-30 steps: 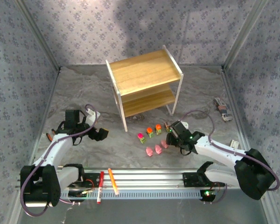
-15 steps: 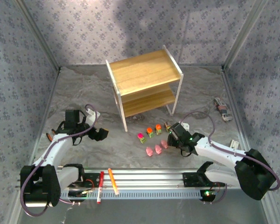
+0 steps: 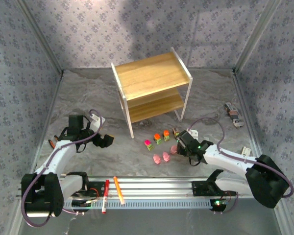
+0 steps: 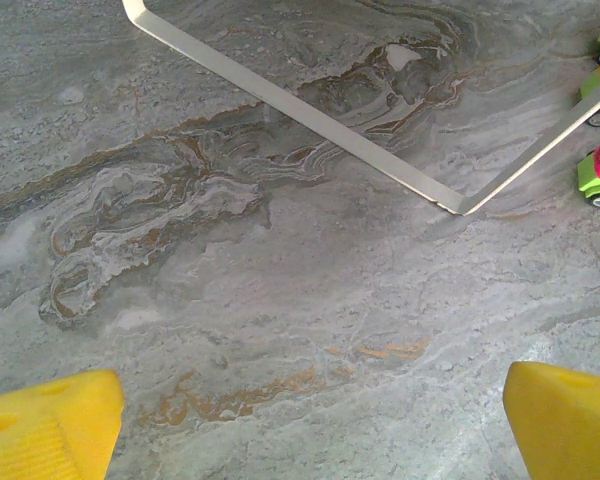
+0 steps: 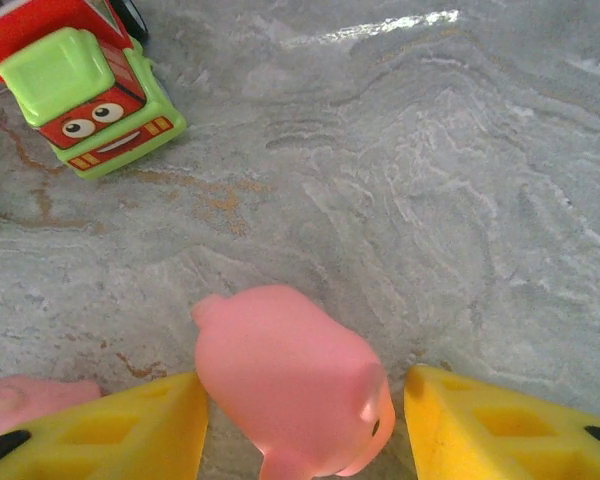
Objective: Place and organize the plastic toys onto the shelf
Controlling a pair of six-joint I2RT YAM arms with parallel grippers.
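The shelf (image 3: 152,76) stands at the back middle, both wooden boards bare. In front of it, a row of small green trucks (image 3: 157,138) sits on the table, with two pink figures (image 3: 160,157) a little nearer. My right gripper (image 3: 179,147) is low over a third pink figure (image 5: 280,375), which lies between its yellow fingers (image 5: 110,430). The left finger is at the toy's side and a narrow gap remains at the right finger, so the gripper is open. A red-topped truck (image 5: 85,85) lies ahead of it. My left gripper (image 4: 315,430) is open over bare table, near the shelf's white foot (image 4: 310,125).
A red pen (image 3: 105,195) and an orange pen (image 3: 118,190) lie on the front rail. Orange-handled pliers (image 3: 52,143) sit at the left edge. A grey tool (image 3: 233,115) lies at the right. Patterned walls close in the table.
My right gripper has slid a little left and down around the pink figure, and its jaws have narrowed. The left arm has not moved.
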